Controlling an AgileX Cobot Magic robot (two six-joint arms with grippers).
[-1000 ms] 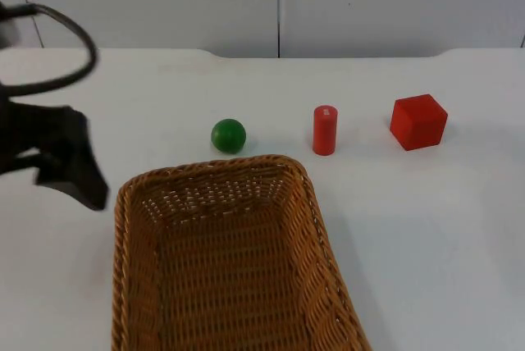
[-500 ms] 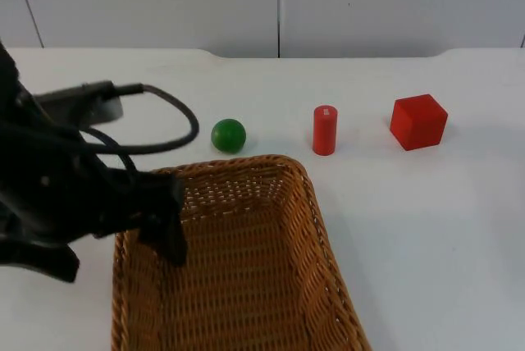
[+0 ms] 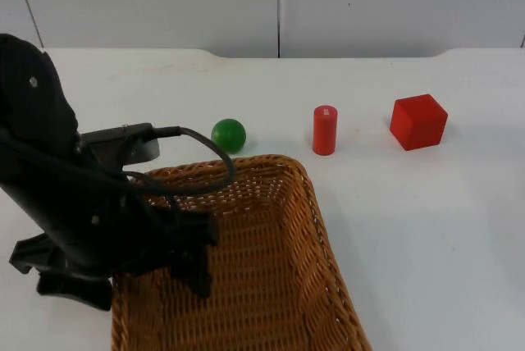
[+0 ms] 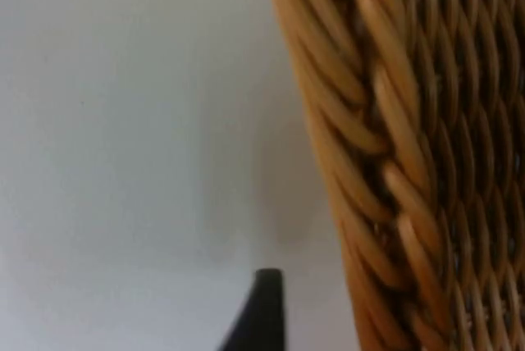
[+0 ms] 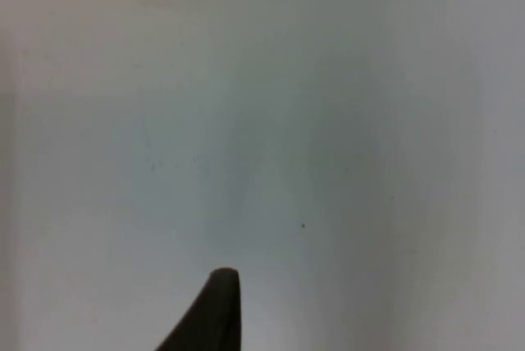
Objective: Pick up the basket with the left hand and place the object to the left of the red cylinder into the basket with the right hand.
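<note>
The woven wicker basket (image 3: 305, 197) stands on the white table at the front. My left gripper (image 3: 135, 281) hangs open across the basket's left rim, one finger inside the basket and the other outside over the table. In the left wrist view the braided rim (image 4: 369, 121) runs close beside a black fingertip (image 4: 262, 314). A green ball (image 3: 228, 134) lies just behind the basket, to the left of the upright red cylinder (image 3: 325, 129). My right gripper waits over bare table, with one black fingertip (image 5: 215, 310) in the right wrist view.
A red cube (image 3: 418, 121) sits to the right of the cylinder. The grey partition wall (image 3: 279, 2) closes off the back of the table. White table surface (image 3: 426, 236) stretches to the right of the basket.
The left arm has swung in from the left edge and come down over the basket's left rim. Ball, cylinder, cube and basket have not moved.
</note>
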